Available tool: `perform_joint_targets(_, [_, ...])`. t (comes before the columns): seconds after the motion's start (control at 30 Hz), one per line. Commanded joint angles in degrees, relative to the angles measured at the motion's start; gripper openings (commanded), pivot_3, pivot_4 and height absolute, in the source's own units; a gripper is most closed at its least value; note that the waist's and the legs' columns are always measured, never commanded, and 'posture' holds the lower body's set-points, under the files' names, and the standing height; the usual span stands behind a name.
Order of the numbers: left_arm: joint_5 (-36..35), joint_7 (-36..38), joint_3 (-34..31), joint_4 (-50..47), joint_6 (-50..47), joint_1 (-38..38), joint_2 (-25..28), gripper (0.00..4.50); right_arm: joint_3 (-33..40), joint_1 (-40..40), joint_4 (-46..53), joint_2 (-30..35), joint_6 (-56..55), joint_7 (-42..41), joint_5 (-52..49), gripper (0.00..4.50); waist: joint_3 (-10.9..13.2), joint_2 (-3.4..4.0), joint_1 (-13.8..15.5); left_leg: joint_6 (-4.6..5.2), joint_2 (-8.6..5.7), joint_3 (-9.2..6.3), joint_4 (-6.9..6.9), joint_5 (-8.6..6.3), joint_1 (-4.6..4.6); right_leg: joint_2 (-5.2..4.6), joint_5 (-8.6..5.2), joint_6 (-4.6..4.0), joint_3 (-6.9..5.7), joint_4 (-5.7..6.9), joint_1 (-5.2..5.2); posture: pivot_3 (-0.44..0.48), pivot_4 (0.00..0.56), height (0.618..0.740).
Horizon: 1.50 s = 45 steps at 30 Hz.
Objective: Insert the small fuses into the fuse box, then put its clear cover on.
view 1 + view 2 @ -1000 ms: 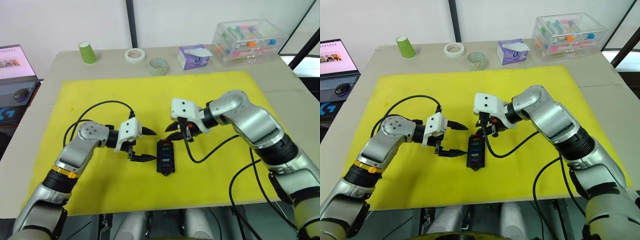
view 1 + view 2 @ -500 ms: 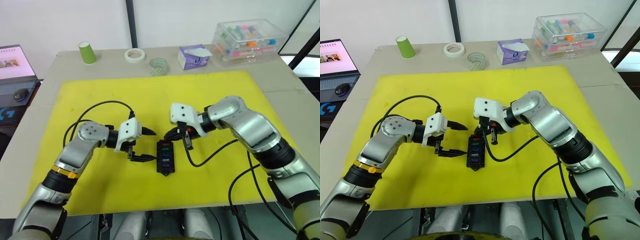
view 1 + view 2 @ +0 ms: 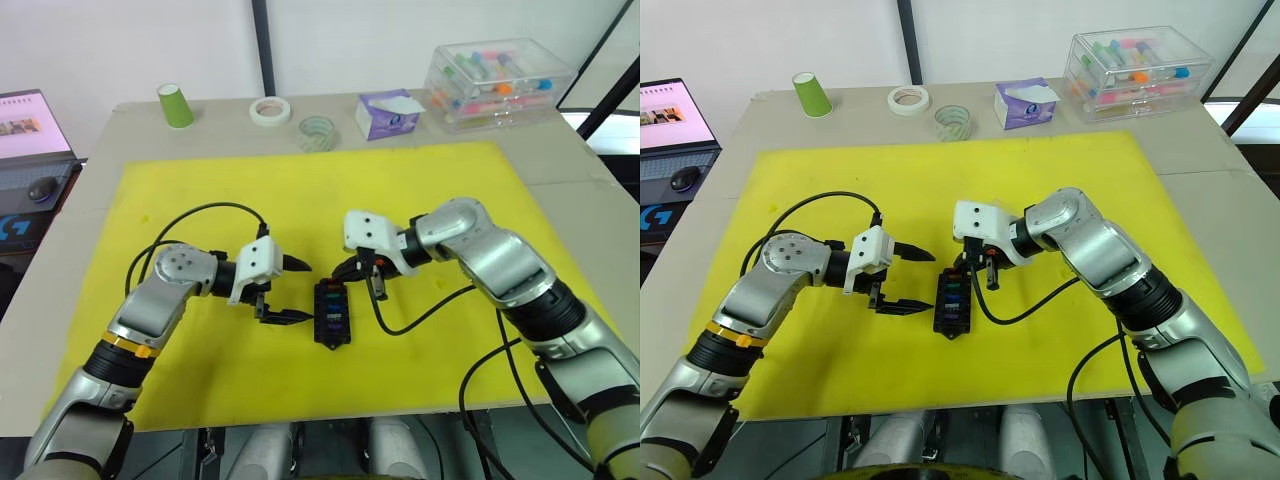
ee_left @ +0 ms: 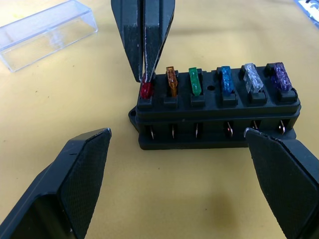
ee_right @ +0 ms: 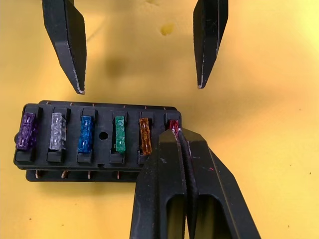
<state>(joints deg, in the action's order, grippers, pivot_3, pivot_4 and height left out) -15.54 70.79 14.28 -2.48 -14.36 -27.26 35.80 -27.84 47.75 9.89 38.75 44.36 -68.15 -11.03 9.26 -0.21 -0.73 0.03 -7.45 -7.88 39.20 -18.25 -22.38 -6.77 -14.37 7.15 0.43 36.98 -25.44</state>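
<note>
The right arm reaches in from the right edge of the bench, elbow out, forearm angled toward the middle of the yellow mat (image 3: 200, 180). Its gripper (image 5: 172, 133) points down at the far end of the fuse box (image 3: 331, 313), fingers pressed together with their tips on the red fuse (image 4: 145, 90), which sits in the end slot. Whether the tips pinch the fuse or only press on it cannot be told.

The left arm comes from the near left corner, forearm lying low over the mat, wrist level. Its gripper (image 3: 297, 291) faces the long left side of the box with its fingers spread wide, one tip toward each end of the box, neither touching it.

The box lies near the middle of the mat, closer to its near edge, its long axis running away from the robot. Six fuses stand in a single row: red, then orange (image 4: 171, 81), green (image 4: 194, 81), blue (image 4: 226, 80), clear (image 4: 251, 77) and purple (image 4: 280, 76) at the near end.

The cover (image 4: 46, 33) lies on the mat on the far side of the box from the left gripper, apart from it.
</note>
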Motion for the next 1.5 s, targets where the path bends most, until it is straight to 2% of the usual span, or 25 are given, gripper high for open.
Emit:
perform_joint_targets(0.03, [-1.51, -0.13, -2.37, -3.1, -0.38, 0.91, 1.11, 4.5, 2.8, 1.17, 3.31, 0.04, 1.56, -0.96, -2.45, 0.04, 0.0, 0.0, -0.02, 0.0, 0.0, 0.0, 0.0, 0.0, 0.0, 0.0, 0.0, 0.0, 0.0, 0.0, 0.0, 0.0, 0.15, 0.74])
perform_joint_targets(0.23, [-5.59, -0.6, -6.62, -9.44, -6.29, 4.0, 4.58, 4.5, 9.49, 1.15, 7.9, 1.44, 1.77, -0.94, -6.93, 0.04, 0.0, 0.0, 0.04, 0.0, 0.02, 0.0, -0.01, 0.0, 0.0, 0.0, 0.0, 0.0, 0.01, 0.0, -0.02, 0.0, 0.15, 0.74])
perform_joint_targets(0.4, [-11.2, -0.87, -13.37, -15.35, -14.11, 8.58, 11.04, 4.5, 15.26, -3.32, 10.9, 7.61, -1.65, -2.49, -8.68, 0.04, 0.0, 0.0, 0.2, 0.0, 0.0, -0.02, -0.02, 0.0, 0.0, -0.01, 0.0, 0.0, 0.01, 0.0, 0.0, 0.0, 0.15, 0.74])
perform_joint_targets(0.5, [-17.06, -0.09, -21.84, -19.28, -20.29, 14.49, 16.55, 4.5, 20.94, -10.54, 12.61, 17.4, -3.13, -6.91, -10.17, 0.6, 0.01, 0.0, 0.31, 0.01, 0.01, -0.02, -0.03, 0.0, -0.01, -0.01, 0.0, 0.0, 0.01, -0.01, 0.01, 0.0, 0.15, 0.74])
perform_joint_targets(0.6, [-18.2, 2.81, -31.58, -20.89, -22.59, 24.75, 22.8, 4.5, 28.01, -19.16, 10.03, 28.15, -5.4, -11.33, -10.41, 1.63, 0.05, 0.06, 0.2, 0.05, 0.01, 0.04, -0.07, -0.03, 0.0, -0.01, 0.0, 0.0, 0.03, -0.05, 0.0, 0.0, 0.15, 0.74])
perform_joint_targets(0.73, [-17.79, 5.46, -39.89, -20.21, -21.92, 34.01, 26.22, 4.5, 33.3, -26.27, 4.68, 35.32, -10.12, -13.04, -8.54, 3.03, 0.05, 0.1, 0.15, 0.05, 0.13, 0.23, -0.12, -0.03, 0.13, 0.03, -0.01, -0.02, 0.09, -0.25, 0.07, 0.0, 0.15, 0.74])
perform_joint_targets(0.87, [-16.59, 6.62, -41.47, -18.54, -19.63, 36.94, 27.29, 4.5, 36.18, -30.09, 1.2, 37.64, -13.6, -13.74, -8.1, 4.3, 0.05, 0.12, 0.45, 0.05, 0.16, 0.27, -0.11, -0.04, 0.16, 0.01, -0.02, -0.02, 0.11, -0.27, 0.15, 0.0, 0.15, 0.74])
perform_joint_targets(0.9, [-16.49, 6.51, -41.2, -18.27, -19.27, 36.93, 27.38, 4.5, 36.44, -30.49, 0.49, 37.81, -14.16, -13.74, -8.04, 4.43, 0.05, 0.11, 0.5, 0.06, 0.15, 0.28, -0.1, -0.04, 0.16, -0.01, -0.01, -0.02, 0.11, -0.3, 0.17, 0.0, 0.15, 0.74])
perform_joint_targets(1.13, [-17.21, 2.72, -34.61, -19.18, -18.24, 30.87, 24.22, 4.5, 32.17, -24.55, 0.99, 33.54, -12.7, -9.3, -8.48, 4.43, 0.08, 0.17, 0.23, 0.05, 0.17, 0.28, -0.11, -0.05, 0.16, 0.0, -0.01, -0.01, 0.16, -0.33, 0.17, 0.0, 0.15, 0.74])
perform_joint_targets(1.3, [-17.23, -3.55, -26.18, -20.64, -18.85, 19.7, 18.15, 4.5, 22.34, -9.98, -0.8, 21.6, -0.68, -2.25, -7.68, 4.43, 0.07, 0.16, 0.13, 0.03, 0.18, 0.27, -0.09, -0.04, 0.14, 0.02, 0.0, -0.01, 0.17, -0.32, 0.13, 0.0, 0.15, 0.74])
perform_joint_targets(1.5, [-17.55, -5.56, -21.24, -21.79, -19.29, 14.56, 15.55, 4.5, 14.98, -0.71, -5.21, 11.62, 8.19, 6.07, -3.83, 4.43, 0.08, 0.15, 0.14, 0.03, 0.16, 0.26, -0.12, -0.04, 0.01, 0.02, 0.0, -0.01, 0.18, -0.33, -0.02, 0.0, 0.15, 0.74])
